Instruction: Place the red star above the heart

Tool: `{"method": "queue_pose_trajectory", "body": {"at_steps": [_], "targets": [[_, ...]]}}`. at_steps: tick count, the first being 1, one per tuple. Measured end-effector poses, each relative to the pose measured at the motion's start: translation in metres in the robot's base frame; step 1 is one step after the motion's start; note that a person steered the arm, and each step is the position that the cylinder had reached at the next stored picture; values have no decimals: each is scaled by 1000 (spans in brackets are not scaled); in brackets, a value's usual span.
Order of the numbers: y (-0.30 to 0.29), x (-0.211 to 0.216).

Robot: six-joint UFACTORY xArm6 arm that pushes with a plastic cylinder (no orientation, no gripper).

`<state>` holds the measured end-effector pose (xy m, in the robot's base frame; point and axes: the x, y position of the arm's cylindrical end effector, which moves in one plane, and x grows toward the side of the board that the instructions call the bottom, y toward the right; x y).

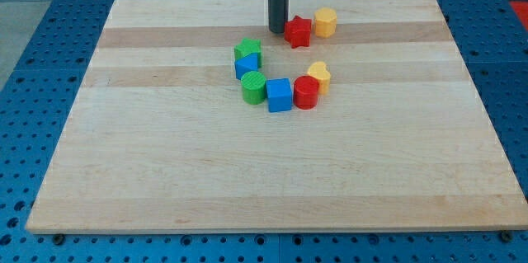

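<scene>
The red star [298, 30] lies near the view's top, with a yellow hexagon block [325, 21] just to its right. The yellow heart [319, 74] lies lower, touching a red cylinder [306, 91] at its lower left. My tip [277, 30] rests on the board just left of the red star, close to it or touching it. The star is above and slightly left of the heart.
A blue cube [279, 95], a green cylinder [253, 86], a blue block [247, 67] and a green star [247, 49] form an arc left of the red cylinder. The wooden board [165, 172] lies on a blue perforated table.
</scene>
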<state>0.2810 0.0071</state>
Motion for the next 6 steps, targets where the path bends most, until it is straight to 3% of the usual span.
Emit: {"method": "queue_pose_trajectory", "body": {"at_steps": [6], "targets": [[48,4]]}}
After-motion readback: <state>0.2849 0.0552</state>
